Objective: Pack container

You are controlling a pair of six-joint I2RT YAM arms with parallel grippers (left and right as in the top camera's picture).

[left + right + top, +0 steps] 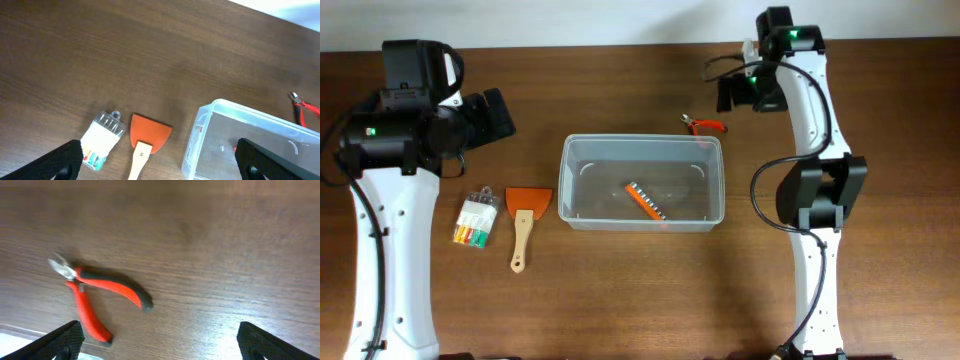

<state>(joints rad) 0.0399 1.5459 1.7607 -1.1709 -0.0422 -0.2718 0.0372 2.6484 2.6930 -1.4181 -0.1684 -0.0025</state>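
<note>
Centre of the brown wooden table (620, 300): clear, colourless rectangular plastic container (642, 140), holding one orange-and-black ribbed tool (645, 200). Just beyond its far corner on the right arm's side, red-handled pliers (704, 125); on the left arm's side, an orange scraper with wooden handle (526, 222) beside a clear pack of coloured bits (477, 219). Left gripper (165, 162) and right gripper (160, 340) hover above the table, fingers spread wide, gripping nothing.

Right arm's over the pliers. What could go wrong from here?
The pliers lie close behind the container's far rim, so the open right gripper may bump the wall on descent and shift it. The handles are splayed, so a pinch on one could let the pliers swing or slip. The scraper and clear case lie side by side, so grasping one may nudge the other.
</note>
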